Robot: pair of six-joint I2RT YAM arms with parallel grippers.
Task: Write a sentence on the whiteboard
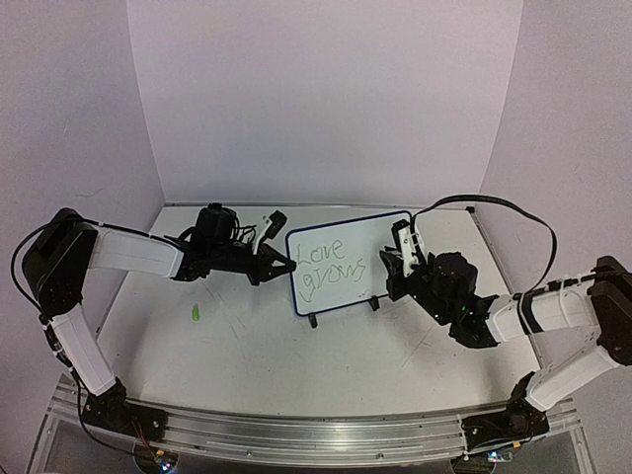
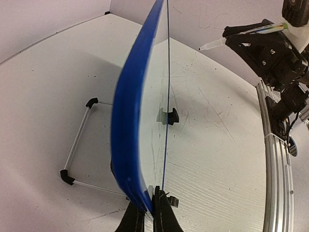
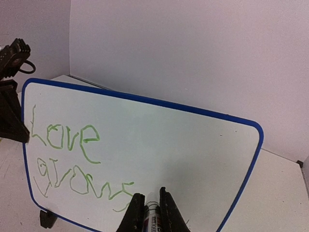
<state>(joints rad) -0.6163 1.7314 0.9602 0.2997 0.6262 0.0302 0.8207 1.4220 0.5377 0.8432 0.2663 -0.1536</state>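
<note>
The whiteboard [image 1: 346,259] stands tilted on its feet at the centre of the top view, on the table [image 1: 247,355]. The sentence [image 3: 72,145] runs in green over its left half, "Love" above and "grows" below, with bare white to the right of both. The left gripper [image 1: 284,265] has its fingers pinched tight on the board's left edge; the left wrist view shows that edge as a blue rim rising from between them at the bottom of the frame. The right gripper [image 3: 149,205] is closed round a marker [image 3: 150,213], whose barrel shows between the fingers at the bottom centre of the right wrist view, just past the tail of the "s". Whether the tip touches the board I cannot tell there, but at the upper right of the left wrist view it looks to stand off the face. A small green piece [image 1: 196,313], likely the cap, lies on the table at left, well apart from the board. I judge that the pen sits at a word's end and the next stroke is not yet placed. To do that well, lift clear, shift right leaving a word gap, and meet the tilted face squarely with light pressure. Hold the left clamp firm so the board does not rock on its wire stand [image 2: 77,145], match the letter height, and stop short of the right rim.
</note>
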